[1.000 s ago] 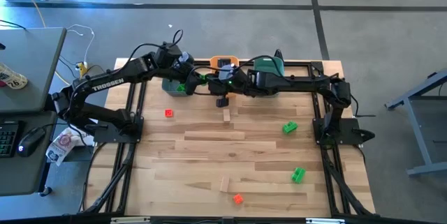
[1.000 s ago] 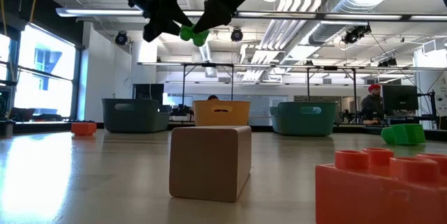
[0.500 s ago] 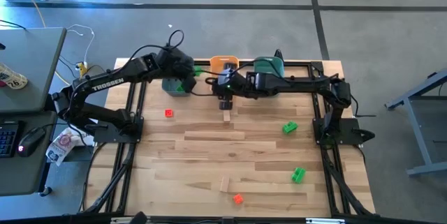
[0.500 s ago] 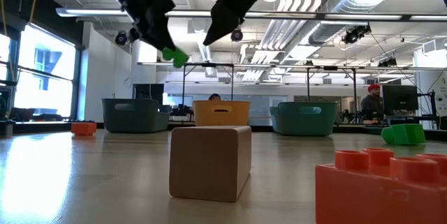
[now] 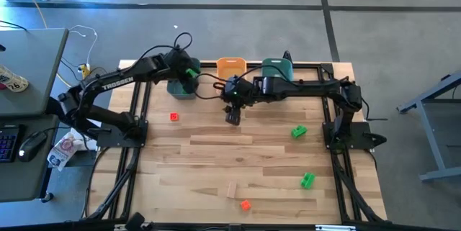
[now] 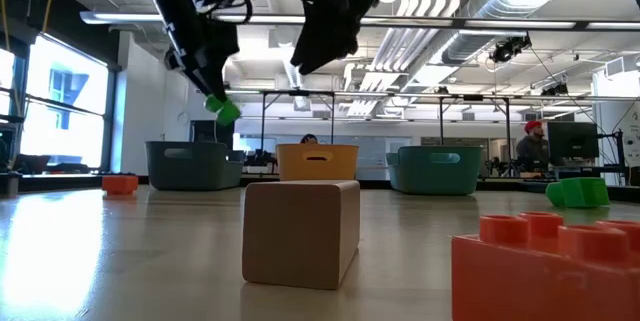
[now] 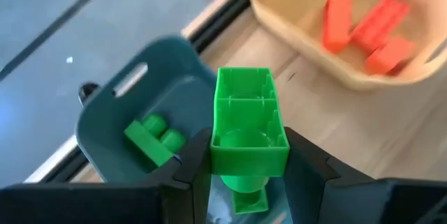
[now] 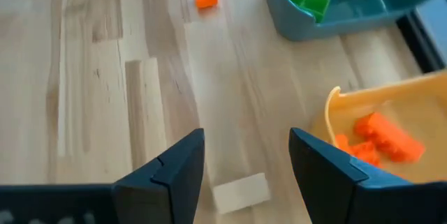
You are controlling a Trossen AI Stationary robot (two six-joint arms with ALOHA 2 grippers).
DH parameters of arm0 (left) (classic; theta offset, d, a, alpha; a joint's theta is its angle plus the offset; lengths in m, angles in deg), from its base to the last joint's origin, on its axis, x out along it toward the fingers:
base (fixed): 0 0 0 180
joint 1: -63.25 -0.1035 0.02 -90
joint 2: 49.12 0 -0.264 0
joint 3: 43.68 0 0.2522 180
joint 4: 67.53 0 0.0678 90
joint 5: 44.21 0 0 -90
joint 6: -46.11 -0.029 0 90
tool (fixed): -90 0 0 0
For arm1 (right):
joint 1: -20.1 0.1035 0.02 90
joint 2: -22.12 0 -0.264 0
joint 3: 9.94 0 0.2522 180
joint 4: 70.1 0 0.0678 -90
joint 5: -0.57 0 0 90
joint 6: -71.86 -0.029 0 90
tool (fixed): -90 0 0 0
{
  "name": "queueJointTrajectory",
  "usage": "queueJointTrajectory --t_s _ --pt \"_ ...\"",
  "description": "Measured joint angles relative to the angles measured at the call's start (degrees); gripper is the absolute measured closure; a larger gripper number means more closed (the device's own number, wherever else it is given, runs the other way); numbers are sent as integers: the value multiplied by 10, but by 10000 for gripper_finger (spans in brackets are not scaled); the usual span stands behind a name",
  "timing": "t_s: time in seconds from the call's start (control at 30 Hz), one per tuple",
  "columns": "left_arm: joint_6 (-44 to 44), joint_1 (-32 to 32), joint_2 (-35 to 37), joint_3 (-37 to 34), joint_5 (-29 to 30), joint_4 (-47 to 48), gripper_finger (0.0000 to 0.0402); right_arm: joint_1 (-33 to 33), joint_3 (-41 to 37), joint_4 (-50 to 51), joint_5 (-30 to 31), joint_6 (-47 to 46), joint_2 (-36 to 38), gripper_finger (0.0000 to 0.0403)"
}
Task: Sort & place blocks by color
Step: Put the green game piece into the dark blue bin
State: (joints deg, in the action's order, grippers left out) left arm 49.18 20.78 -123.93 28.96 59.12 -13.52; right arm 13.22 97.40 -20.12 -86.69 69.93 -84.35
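A green block (image 7: 243, 116) is gripped by its flat sides in the left gripper (image 5: 189, 73) above the teal bin (image 5: 178, 89), upper left of the overhead frame. The right gripper (image 8: 246, 168), at upper centre, is spread empty over a tan block (image 8: 241, 192). The blocks are judged light, rigid, somewhat slick.

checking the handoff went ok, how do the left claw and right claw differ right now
The left claw is shut on a green block; the right claw is open and empty. The left hangs over the teal bin holding green pieces; the right hangs over bare table, above a tan block. Both are raised off the table.
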Motion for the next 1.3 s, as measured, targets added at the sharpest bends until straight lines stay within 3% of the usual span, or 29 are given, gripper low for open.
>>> queueJointTrajectory --t_s 0.43,0.8,1.1,1.3 --pt "-24 -51 -34 -18 -9 -2 286 2 0 21 4 -236 -67 209" --pt "-22 -74 -34 -18 -11 5 284 10 0 100 63 -403 -125 209" --pt "-22 -75 -34 -18 -13 4 278 31 0 103 120 -463 -130 209" --pt "-22 -75 -34 -18 -13 4 249 44 0 102 134 -471 -130 209"
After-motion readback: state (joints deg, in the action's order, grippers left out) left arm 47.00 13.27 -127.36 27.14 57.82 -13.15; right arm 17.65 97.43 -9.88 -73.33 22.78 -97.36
